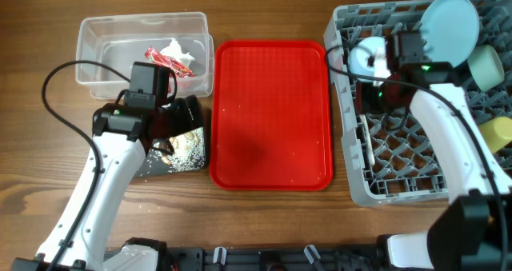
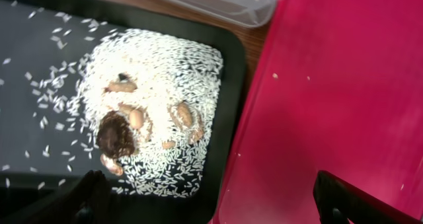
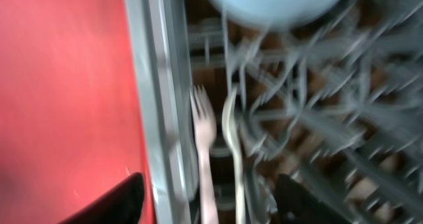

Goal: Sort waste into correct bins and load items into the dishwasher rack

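Flat red serving tray point(image 1: 272, 79) mid-table, few white specks on it; wooden table point(image 1: 32, 167) beneath.

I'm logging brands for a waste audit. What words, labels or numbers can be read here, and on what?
No text is readable.
Wrapper in the tub: any print is too small to read.
Red tray, rack, black tray: no marks show.
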Tool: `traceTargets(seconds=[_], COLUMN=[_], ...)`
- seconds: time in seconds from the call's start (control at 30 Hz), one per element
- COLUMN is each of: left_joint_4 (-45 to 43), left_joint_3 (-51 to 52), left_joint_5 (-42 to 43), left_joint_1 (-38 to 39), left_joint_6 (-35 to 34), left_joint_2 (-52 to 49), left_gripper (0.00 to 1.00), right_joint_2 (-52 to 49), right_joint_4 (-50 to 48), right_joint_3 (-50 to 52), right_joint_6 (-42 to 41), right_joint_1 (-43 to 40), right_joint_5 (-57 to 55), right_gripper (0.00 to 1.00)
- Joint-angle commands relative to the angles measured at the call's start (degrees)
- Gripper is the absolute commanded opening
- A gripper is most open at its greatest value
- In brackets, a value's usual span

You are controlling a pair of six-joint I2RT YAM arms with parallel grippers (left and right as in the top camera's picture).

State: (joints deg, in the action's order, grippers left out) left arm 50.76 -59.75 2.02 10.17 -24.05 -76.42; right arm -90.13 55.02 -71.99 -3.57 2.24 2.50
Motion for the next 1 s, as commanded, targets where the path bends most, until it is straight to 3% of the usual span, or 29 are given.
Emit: traceTargets(seconds=[0.0,0.1,0.27,0.37,0.47,0.6,0.73,0.97], left_joint_4=[-0.7,1.4,12.1,14.4,11.5,4.4,2.6,4.5], left_joint_3=[-0.7,-0.7,-0.6,0.5,3.9,12.9,16.4,16.4], left_joint_5=[2.3,2.9,3.7,3.5,1.7,-0.6,-3.6,-3.6], left_joint_1=[1.7,2.0,1.9,1.9,1.9,1.9,1.9,1.9], left_joint_6=[8.9,8.9,6.9,6.9,6.9,8.7,8.7,8.7], left_joint_2=[0.6,-0.1,-0.4,2.3,10.2,33.0,52.7,61.6], left_gripper=[1.00,1.00,1.00,1.00,1.00,1.00,1.00,1.00], right_joint_2=[4.5,4.2,4.5,7.8,14.6,33.5,49.0,50.4], right_joint_4=[-3.4,0.5,10.9,11.4,6.9,-6.0,-11.7,-10.4], right_joint_3=[-3.8,-3.8,-3.7,-1.7,3.5,17.1,27.3,28.6], right_joint_6=[-1.0,1.3,3.7,3.5,3.4,3.6,2.9,1.9], right_joint_1=[-4.1,-8.1,-10.7,-10.7,-10.7,-10.7,-10.7,-10.7], right_joint_5=[9.7,17.4,16.4,16.2,15.1,15.0,15.5,15.5], right_gripper=[0.75,0.86,1.00,1.00,1.00,1.00,1.00,0.99])
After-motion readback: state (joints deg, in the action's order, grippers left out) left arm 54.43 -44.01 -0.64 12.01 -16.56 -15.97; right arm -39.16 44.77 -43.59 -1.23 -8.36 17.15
